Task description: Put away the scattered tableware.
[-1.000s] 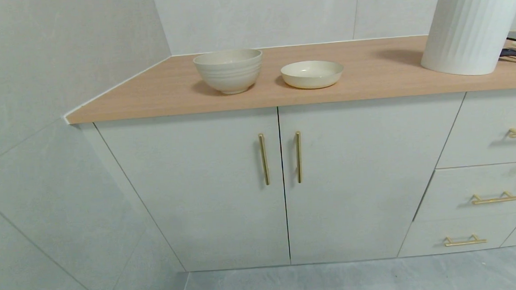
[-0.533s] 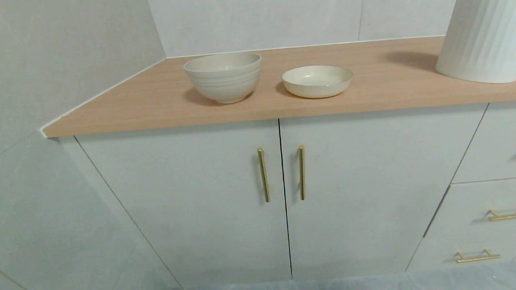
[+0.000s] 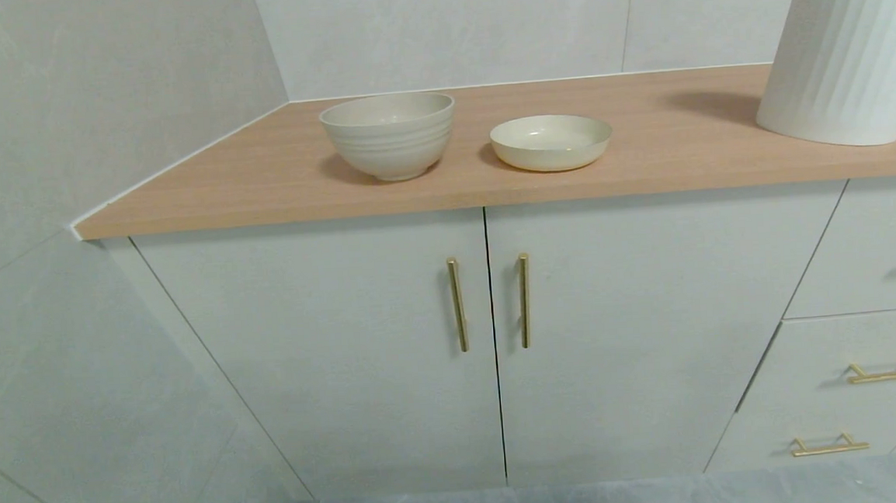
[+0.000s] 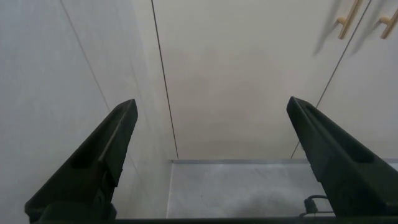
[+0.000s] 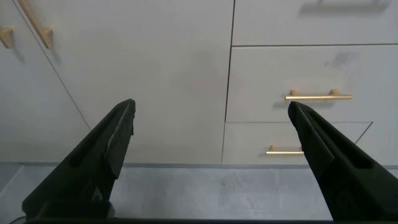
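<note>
Grippers hang low before the cabinet (image 3: 345, 343): the left gripper (image 4: 211, 107) faces its closed door by the wall, the right gripper (image 5: 211, 107) faces the drawers (image 5: 298, 74). On the countertop (image 3: 257, 185) a deep bowl (image 3: 388, 134) stands just beside a shallow dish (image 3: 551, 141), not touching; a ribbed white container (image 3: 847, 40) stands farther right. Both grippers gape wide, holding nothing.

Bright, even light all over, no glare. Soft shadows to the left of the bowl (image 3: 388, 134), the dish (image 3: 551, 142) and the tall white pot (image 3: 847, 40) on the counter (image 3: 257, 187), so lit from up and to the right. Thin shadows beside the gold handles (image 3: 459, 305). Left claw (image 4: 211, 104) and right claw (image 5: 211, 104) dark, almost black, against pale doors (image 4: 236, 81). Handles a bit smeared in the left wrist view.
</note>
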You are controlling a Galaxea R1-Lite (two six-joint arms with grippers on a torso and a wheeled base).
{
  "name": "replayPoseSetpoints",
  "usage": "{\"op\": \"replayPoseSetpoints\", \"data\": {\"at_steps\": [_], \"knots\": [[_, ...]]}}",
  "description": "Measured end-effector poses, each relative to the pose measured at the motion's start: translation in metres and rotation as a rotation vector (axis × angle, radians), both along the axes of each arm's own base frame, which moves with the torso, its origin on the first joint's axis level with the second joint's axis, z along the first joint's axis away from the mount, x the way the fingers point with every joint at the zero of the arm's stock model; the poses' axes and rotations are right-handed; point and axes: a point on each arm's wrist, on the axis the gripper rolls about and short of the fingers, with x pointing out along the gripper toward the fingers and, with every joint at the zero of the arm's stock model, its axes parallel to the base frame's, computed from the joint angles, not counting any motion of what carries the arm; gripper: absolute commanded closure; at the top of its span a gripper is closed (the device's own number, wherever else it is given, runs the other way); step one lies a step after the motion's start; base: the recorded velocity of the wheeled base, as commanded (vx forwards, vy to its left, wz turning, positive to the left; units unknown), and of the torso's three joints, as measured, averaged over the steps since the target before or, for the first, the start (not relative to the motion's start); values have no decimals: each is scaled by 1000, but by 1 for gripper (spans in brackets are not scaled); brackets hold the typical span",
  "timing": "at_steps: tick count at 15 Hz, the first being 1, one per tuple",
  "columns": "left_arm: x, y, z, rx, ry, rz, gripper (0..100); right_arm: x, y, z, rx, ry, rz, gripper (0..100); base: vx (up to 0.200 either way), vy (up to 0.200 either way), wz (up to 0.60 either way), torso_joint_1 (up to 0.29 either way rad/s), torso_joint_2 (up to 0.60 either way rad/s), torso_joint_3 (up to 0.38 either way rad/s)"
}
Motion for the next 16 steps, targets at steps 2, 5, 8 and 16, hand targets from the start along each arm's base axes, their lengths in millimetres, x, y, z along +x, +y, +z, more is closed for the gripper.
{"op": "replayPoseSetpoints", "data": {"at_steps": [2, 5, 8, 16], "knots": [[0, 0, 0, -1, 0, 0, 0, -4, 0, 14, 13, -55, 7, 0, 0, 0, 0, 0, 0, 0], [0, 0, 0, -2, 0, 0, 0, -11, 2, 45, 31, -109, 106, 0, 0, 0, 0, 0, 0, 0], [0, 0, 0, -2, 0, 0, 0, 0, 5, 54, 26, -11, 263, 0, 0, 0, 0, 0, 0, 0], [0, 0, 0, -2, 0, 0, 0, 86, 22, 89, 9, 290, 568, 0, 0, 0, 0, 0, 0, 0]]}}
